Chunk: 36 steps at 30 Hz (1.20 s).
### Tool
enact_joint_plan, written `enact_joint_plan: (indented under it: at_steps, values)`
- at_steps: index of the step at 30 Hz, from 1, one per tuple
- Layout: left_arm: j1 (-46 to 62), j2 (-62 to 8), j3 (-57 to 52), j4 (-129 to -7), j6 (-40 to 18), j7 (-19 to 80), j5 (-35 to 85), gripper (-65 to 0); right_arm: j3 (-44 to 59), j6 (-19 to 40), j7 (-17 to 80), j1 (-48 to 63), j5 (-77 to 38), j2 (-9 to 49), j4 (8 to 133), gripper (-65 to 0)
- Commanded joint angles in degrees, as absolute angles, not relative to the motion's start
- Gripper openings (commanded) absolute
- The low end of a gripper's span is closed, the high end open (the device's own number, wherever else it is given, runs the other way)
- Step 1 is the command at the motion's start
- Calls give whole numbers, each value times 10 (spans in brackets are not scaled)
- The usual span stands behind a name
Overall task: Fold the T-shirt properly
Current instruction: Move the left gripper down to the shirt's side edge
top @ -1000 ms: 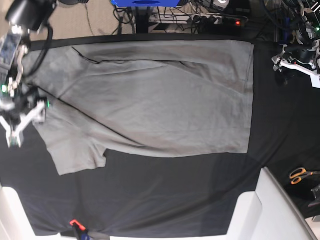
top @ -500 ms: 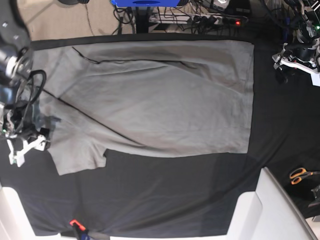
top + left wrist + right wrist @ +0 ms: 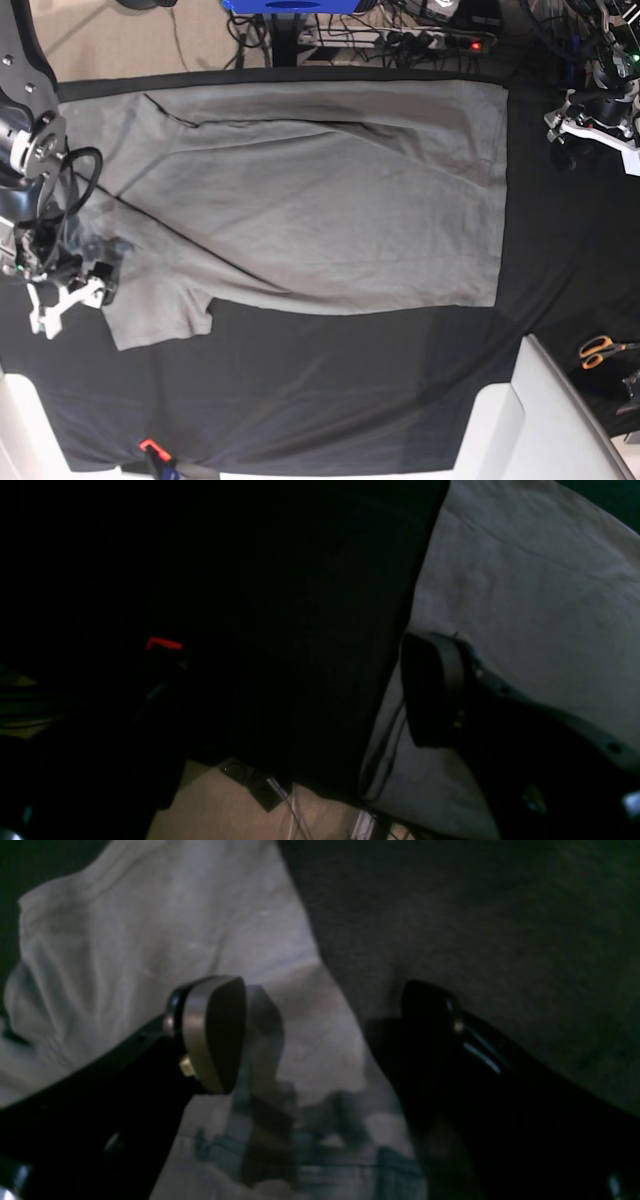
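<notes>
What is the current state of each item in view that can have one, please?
T-shirt: spread flat, wrinkled, one sleeve folded in.
Right hand: open, straddling the shirt's edge.
Left hand: off the shirt; part open.
Scissors: closed, lying flat.

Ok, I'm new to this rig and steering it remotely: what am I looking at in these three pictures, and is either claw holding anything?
The base view looks down on a table under a black cloth, with the grey T-shirt spread flat on it. Orange-handled scissors lie at the right edge. The other two pictures come from cameras on the arms' wrists. The right gripper, at the base view's left, is open, its fingers straddling the shirt's edge by the sleeve and gripping nothing. The left gripper is off the shirt near the hem; in its own dark wrist view only one finger shows, but the gripper is part open.
</notes>
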<state>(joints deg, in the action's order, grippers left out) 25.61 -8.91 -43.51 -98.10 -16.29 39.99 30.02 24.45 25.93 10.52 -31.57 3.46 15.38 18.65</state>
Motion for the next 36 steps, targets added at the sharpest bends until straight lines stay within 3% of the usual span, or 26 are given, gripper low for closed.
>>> enact_joint_plan:
  at_steps: [1, 4, 14, 18, 22, 30, 36]
  values:
    - [257, -99, -438, -989, -164, 389, 305, -165, 229, 263, 98, -335, 29, 161, 193, -204]
    - [257, -99, -438, -989, -164, 389, 305, -165, 195, 263, 97, -335, 29, 155, 195, -242]
    - [200, -103, -438, -909, -164, 389, 305, -151, 191, 260, 97, -339, 29, 153, 194, -650]
    - [154, -129, -397, -873, -164, 389, 305, -137, 189, 260, 97, -339, 29, 153, 194, -650]
    - [79, -161, -323, -810, -163, 390, 306, 0, 190, 260, 97, -337, 29, 153, 194, -650]
    - [-83, -167, -295, -568, -162, 402, 298, 0, 189, 262, 97, -334, 29, 152, 194, -650]
    - [-168, -160, -294, -507, -162, 401, 193, 0, 192, 262, 97, -318, 29, 154, 211, -650]
